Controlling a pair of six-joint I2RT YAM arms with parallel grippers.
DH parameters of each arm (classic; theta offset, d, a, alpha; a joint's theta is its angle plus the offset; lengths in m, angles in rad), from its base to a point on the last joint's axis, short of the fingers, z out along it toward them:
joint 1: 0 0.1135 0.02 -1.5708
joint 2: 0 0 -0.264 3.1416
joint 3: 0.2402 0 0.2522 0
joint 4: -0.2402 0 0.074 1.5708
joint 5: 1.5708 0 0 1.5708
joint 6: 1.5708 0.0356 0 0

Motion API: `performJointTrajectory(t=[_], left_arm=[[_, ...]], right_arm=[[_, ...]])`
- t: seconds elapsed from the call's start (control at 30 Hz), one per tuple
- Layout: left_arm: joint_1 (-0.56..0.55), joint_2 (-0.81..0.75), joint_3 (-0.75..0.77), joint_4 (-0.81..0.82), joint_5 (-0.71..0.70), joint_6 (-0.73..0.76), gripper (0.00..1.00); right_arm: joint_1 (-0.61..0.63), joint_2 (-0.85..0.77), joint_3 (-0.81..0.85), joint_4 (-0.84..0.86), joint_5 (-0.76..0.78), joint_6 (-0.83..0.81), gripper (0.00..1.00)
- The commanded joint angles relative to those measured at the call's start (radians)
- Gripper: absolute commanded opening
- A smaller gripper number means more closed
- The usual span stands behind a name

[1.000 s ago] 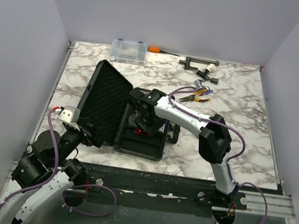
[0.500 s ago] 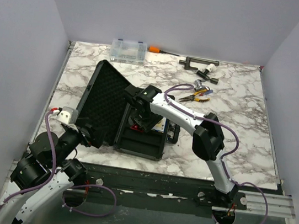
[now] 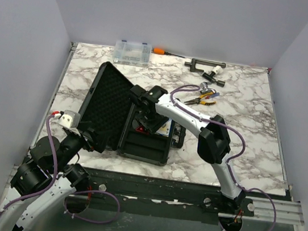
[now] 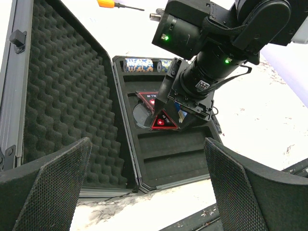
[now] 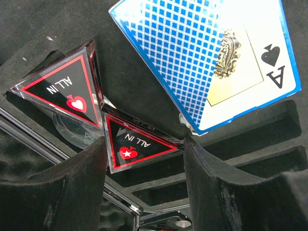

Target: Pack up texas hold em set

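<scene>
Hovering nearest: left gripper (image 4: 147, 144), fingers spread wide, holding nothing, just in front of open case (image 3: 143, 148). Foam lid (image 3: 106, 106) propped up at left. Over tray, right gripper (image 5: 144, 139) pinched on red-black triangle (image 4: 163, 121), tilted, corner overlapping second triangle (image 5: 67, 94) and clear disc (image 5: 72, 130). Blue card deck (image 5: 202, 57) just beside, chips (image 4: 139, 64) at far edge. Pliers (image 3: 202, 101) beyond, well apart.

Risk: released here, triangle likely rides up on neighbours, not seated; lid then fouls. Wrist could also nudge deck.
</scene>
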Motion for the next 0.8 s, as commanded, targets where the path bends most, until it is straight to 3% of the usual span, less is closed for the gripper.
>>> performJointTrajectory(t=[0.0, 0.27, 0.6, 0.77], left_arm=[[0.003, -0.013, -0.006, -0.007, -0.01, -0.001, 0.98], [0.004, -0.009, -0.006, -0.007, -0.011, -0.002, 0.98], [0.003, -0.006, -0.007, -0.009, -0.014, -0.002, 0.98], [0.003, 0.002, -0.005, -0.008, -0.011, -0.001, 0.98]], right_arm=[[-0.022, 0.047, 0.052, -0.013, 0.035, -0.018, 0.28], [-0.037, 0.061, 0.056, 0.007, 0.037, -0.041, 0.32], [-0.048, 0.032, 0.022, 0.039, 0.035, -0.075, 0.75], [-0.048, 0.003, 0.005, 0.04, 0.038, -0.09, 0.85]])
